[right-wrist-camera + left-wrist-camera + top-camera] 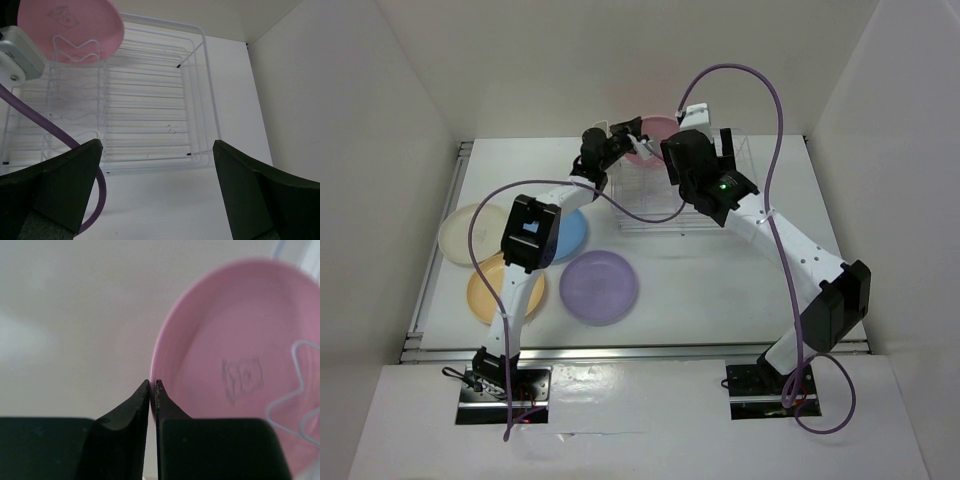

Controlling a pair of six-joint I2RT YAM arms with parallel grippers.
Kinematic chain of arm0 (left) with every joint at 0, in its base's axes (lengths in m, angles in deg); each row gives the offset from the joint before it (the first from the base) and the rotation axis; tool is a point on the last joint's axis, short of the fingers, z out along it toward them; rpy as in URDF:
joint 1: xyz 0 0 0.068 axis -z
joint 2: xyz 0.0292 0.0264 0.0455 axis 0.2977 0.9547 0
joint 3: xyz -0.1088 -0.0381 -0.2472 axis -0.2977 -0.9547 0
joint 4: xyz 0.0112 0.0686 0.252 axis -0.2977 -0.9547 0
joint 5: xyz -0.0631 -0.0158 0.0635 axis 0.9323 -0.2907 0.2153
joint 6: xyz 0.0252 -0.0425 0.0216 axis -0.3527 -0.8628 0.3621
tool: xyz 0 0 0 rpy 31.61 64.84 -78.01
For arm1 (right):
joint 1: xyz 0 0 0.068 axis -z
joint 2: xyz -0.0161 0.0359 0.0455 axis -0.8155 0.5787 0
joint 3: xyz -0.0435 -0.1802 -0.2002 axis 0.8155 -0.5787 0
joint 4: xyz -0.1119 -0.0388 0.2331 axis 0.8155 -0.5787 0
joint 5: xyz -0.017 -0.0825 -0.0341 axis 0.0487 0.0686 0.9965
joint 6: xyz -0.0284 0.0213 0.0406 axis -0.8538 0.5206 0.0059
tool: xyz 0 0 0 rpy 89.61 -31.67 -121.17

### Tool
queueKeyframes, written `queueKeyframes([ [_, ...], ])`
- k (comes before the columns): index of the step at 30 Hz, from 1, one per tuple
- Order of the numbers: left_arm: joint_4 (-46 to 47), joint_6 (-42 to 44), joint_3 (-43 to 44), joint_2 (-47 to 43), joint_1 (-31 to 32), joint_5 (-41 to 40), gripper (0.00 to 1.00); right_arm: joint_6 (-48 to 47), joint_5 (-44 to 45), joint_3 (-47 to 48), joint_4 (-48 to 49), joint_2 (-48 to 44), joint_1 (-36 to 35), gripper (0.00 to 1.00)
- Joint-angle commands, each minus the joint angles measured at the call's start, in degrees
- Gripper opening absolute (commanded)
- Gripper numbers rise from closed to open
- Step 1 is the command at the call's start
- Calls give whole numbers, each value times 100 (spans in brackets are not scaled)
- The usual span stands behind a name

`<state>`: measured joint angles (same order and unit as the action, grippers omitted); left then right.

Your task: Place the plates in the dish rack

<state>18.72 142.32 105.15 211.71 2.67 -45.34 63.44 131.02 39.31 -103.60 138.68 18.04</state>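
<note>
Left gripper (153,383) fingers pressed close, beside rim of pink plate (240,335), which stands upright in dish rack (150,106). Right gripper (156,150) fingers spread wide above dish rack.

Pink plate (70,30) blocks rack (150,106) rear-L; rest open.

The pink plate (240,340) at the left gripper (153,385) is smooth, matt plastic; that gripper is matt black, faintly grainy. Ahead of the right gripper (157,143), the rack (150,110) is thin, white-coated wire.
</note>
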Motion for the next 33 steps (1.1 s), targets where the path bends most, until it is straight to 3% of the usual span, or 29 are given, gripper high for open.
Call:
queueKeyframes([
  [1, 503, -418, -285, -249, 31, -408, 14, 23, -10, 191, 15, -120, 4, 100],
  [6, 608, -779, -873, -450, 84, -575, 41, 23, -19, -72, 147, -314, 56, 100],
  [12, 670, -1017, -1155, -810, 137, -997, 65, 23, -238, -126, 375, -314, 56, 100],
  [22, 1136, -1210, -2068, -2093, 190, -1779, 74, -90, -625, -424, 929, -420, 56, 100],
  [24, 1013, -1402, -2358, -2601, 190, -2305, 77, -353, -625, -511, 1217, -498, 56, 100],
  [26, 628, -1771, -2824, -2998, 242, -2797, 77, -643, -555, -722, 1534, -630, 56, 100],
  [30, -1444, -3001, -3317, -3798, 164, -4762, 78, -1259, -528, -1013, 2308, -833, 258, 100],
  [32, -2898, -3818, -3562, -4131, -3, -5022, 78, -1330, -721, -1066, 2432, -894, 390, 100],
  [33, -3508, -4491, -3564, -4229, -282, -4762, 78, -1330, -722, -1066, 2484, -894, 390, 100],
])
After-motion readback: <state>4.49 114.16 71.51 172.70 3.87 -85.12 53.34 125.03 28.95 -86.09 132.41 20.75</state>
